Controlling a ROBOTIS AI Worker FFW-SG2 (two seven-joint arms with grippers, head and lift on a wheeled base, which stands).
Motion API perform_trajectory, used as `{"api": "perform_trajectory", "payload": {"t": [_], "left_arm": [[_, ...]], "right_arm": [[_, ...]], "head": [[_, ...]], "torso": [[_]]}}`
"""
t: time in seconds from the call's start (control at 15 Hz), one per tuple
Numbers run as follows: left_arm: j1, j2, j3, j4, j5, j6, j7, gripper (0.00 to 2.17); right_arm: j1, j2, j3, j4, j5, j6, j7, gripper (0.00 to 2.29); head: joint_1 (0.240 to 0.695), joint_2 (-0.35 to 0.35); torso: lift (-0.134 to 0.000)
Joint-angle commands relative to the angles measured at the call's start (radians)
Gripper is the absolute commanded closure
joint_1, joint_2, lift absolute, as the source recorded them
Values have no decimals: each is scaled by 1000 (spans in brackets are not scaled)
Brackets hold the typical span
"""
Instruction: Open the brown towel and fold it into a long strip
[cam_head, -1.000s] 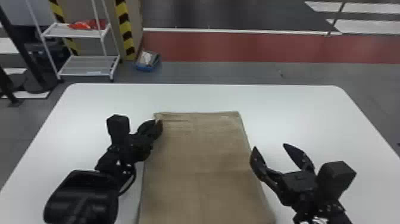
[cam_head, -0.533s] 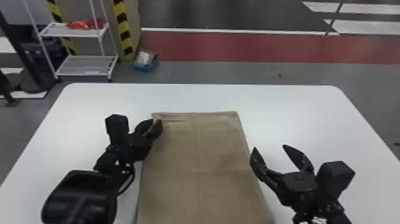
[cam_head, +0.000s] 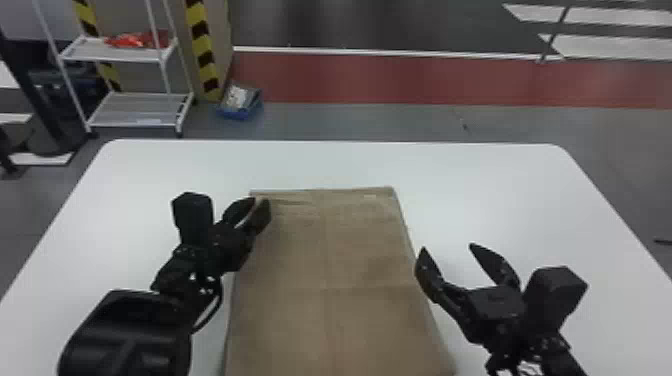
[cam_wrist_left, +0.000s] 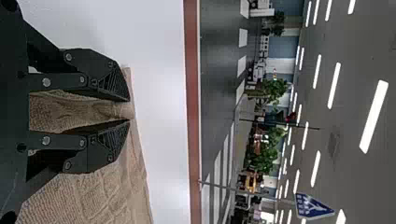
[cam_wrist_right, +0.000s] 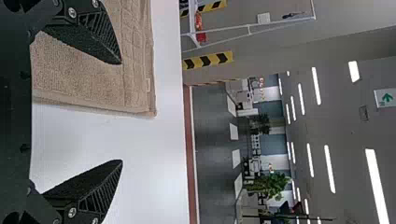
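Since the towel (cam_head: 325, 270) is looking soft and light, its bunched edge (cam_wrist_left: 123, 110) is offering a hold between the left gripper's (cam_wrist_left: 129, 111) slightly parted jaws, the right gripper's (cam_wrist_right: 121, 112) gaping wide.

even indoor light, bright ceiling strips (cam_wrist_left: 373, 116), faint soft shadows

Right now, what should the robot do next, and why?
Probably ease the right gripper toward the far right corner of the brown towel. Its fingers are wide apart, one over the towel, one past its side edge, and the left gripper is near the far left corner.
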Motion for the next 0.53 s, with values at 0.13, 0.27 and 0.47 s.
{"api": "perform_trajectory", "payload": {"t": [0.13, 0.27, 0.47], "left_arm": [[-8, -1, 0, 4, -16, 18, 1, 643], [-8, -1, 0, 6, -16, 18, 1, 647], [-6, 0, 0, 1, -13, 18, -1, 809]], "right_arm": [[2, -2, 1, -2, 0, 1, 0, 137], [2, -2, 1, -2, 0, 4, 0, 137], [2, -2, 1, -5, 0, 13, 0, 137]], "head": [[695, -61], [695, -60], [695, -60]], "torso": [[-123], [-123], [-123]]}}
